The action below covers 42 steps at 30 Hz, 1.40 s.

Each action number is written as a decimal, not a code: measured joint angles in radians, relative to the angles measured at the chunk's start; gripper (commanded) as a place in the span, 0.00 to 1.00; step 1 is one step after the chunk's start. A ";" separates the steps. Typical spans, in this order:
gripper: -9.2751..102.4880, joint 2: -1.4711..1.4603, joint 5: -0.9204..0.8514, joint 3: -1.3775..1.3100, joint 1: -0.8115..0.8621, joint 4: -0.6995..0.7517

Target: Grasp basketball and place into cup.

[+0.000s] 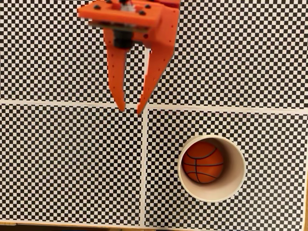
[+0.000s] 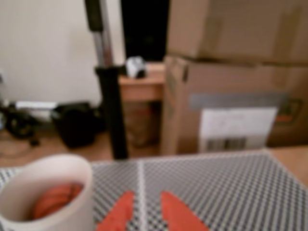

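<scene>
The orange basketball (image 1: 203, 162) with black seams lies inside the cream-white cup (image 1: 238, 166), which stands at the lower right of the fixed view. In the wrist view the cup (image 2: 72, 211) is at the lower left with the ball (image 2: 55, 199) showing over its rim. My orange gripper (image 1: 130, 109) hangs open and empty above the checkered mat, up and to the left of the cup. Its two fingertips (image 2: 120, 211) rise from the bottom edge of the wrist view, just right of the cup.
A black-and-white checkered mat (image 1: 67, 163) crossed by white seams covers the table. Beyond the table's far edge stand stacked cardboard boxes (image 2: 231, 101), a black pole (image 2: 111, 96) and clutter on the floor.
</scene>
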 measured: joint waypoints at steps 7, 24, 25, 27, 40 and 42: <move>0.08 0.091 -0.005 0.124 -0.002 0.000; 0.08 0.391 -0.014 0.213 -0.040 0.341; 0.08 0.385 -0.003 0.213 -0.038 0.373; 0.08 0.393 0.020 0.213 -0.063 0.440; 0.08 0.393 0.184 0.213 -0.092 0.954; 0.08 0.393 0.195 0.213 -0.089 1.029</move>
